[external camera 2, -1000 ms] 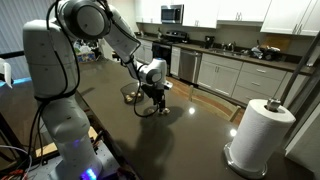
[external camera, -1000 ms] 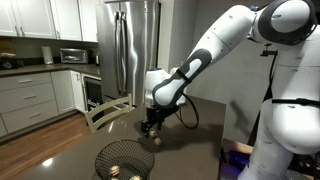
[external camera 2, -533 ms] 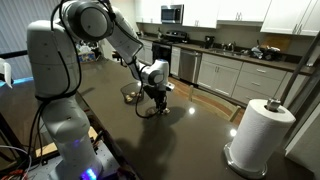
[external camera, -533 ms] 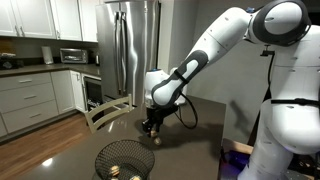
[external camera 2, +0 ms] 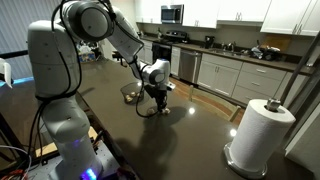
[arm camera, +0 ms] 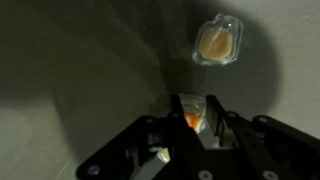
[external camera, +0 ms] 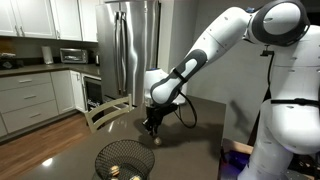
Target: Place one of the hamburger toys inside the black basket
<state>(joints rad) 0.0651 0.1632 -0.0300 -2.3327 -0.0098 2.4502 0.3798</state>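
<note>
Dark kitchen desk point(external camera: 200, 155) carries the black basket point(external camera: 122, 160) near the low gripper point(external camera: 152, 128), toward the camera, and the gripper seems clamped on a hamburger toy point(arm camera: 193, 118).

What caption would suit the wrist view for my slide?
Gripper over a dark tabletop, an orange item between its jaws; a wrapped hamburger toy lies apart.

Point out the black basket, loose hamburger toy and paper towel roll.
black basket point(external camera: 104, 167), in an exterior view, its mesh wall
loose hamburger toy point(arm camera: 217, 42), wrist view, its middle
paper towel roll point(external camera 2: 262, 130), in an exterior view, its side
</note>
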